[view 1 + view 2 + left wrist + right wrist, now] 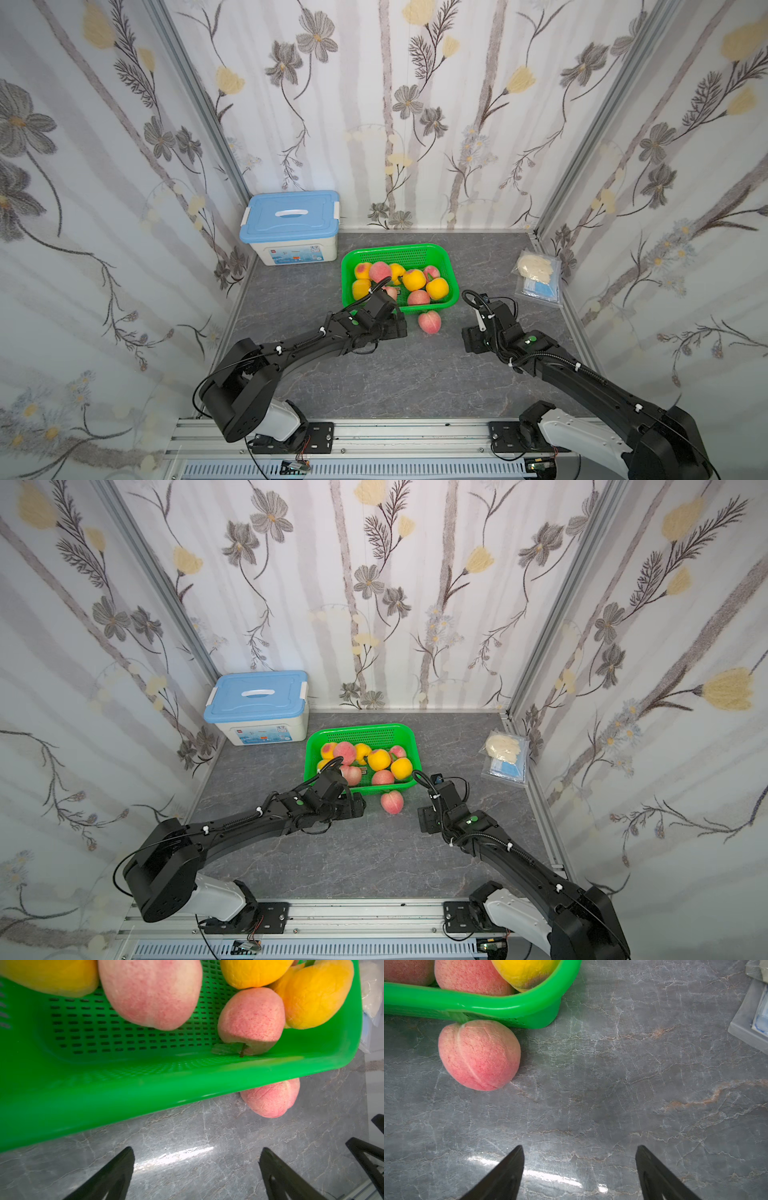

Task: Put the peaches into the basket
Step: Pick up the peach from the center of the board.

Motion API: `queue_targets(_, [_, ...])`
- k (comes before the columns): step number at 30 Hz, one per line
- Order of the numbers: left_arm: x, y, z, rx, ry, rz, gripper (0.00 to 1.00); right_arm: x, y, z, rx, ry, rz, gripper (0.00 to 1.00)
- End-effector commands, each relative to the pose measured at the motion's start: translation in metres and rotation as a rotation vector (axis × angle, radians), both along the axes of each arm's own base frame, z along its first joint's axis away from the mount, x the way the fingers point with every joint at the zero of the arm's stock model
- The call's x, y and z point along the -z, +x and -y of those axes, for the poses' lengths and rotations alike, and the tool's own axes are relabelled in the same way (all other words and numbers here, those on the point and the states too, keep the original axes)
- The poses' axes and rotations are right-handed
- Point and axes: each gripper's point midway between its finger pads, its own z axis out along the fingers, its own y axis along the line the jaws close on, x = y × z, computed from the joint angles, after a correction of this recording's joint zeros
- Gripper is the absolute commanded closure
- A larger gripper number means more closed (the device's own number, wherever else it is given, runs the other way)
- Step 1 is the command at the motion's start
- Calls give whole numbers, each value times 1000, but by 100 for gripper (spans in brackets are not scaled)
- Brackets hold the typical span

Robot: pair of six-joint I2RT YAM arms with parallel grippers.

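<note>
Green basket (399,248) mid-frame in both top views, nine peaches (414,279) inside, tenth pink peach (429,322) on counter (395,374) below it, both wrist views showing it by the basket, left claw (197,1148) and right claw (579,1147) released, empty.

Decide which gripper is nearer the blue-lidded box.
Left. The left gripper hangs by the basket's near rim, before the box; the right gripper lies to the right of the loose peach.

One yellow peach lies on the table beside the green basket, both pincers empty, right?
Not yellow: the right wrist view shows that peach is pink-red. It lies on the table beside the green basket; left pincer and right pincer are empty.
</note>
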Motion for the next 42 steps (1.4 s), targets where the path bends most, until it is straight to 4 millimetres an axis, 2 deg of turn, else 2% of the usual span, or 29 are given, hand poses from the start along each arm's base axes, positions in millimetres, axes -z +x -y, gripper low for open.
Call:
queue_targets(1, [-5, 7, 15, -5, 5, 26, 4, 0, 5, -2, 22, 45, 50, 15])
queue_targets(11, [-1, 11, 82, 89, 49, 21, 5, 3, 2, -1, 24, 74, 77, 14])
queue_targets(16, [3, 11, 101, 99, 102, 34, 5, 2, 1, 0, 30, 85, 89, 14])
queue_targets(26, [13, 13, 107, 60, 153, 24, 5, 5, 1, -2, 22, 91, 80, 14])
queue_targets(32, [20, 13, 121, 53, 153, 14, 5, 7, 2, -4, 19, 92, 72, 14])
queue_targets(37, [28, 14, 110, 7, 236, 14, 4, 8, 1, -4, 18, 94, 71, 14])
queue_targets(42, [29, 15, 106, -18, 243, 14, 4, 7, 1, -4, 18, 96, 72, 14])
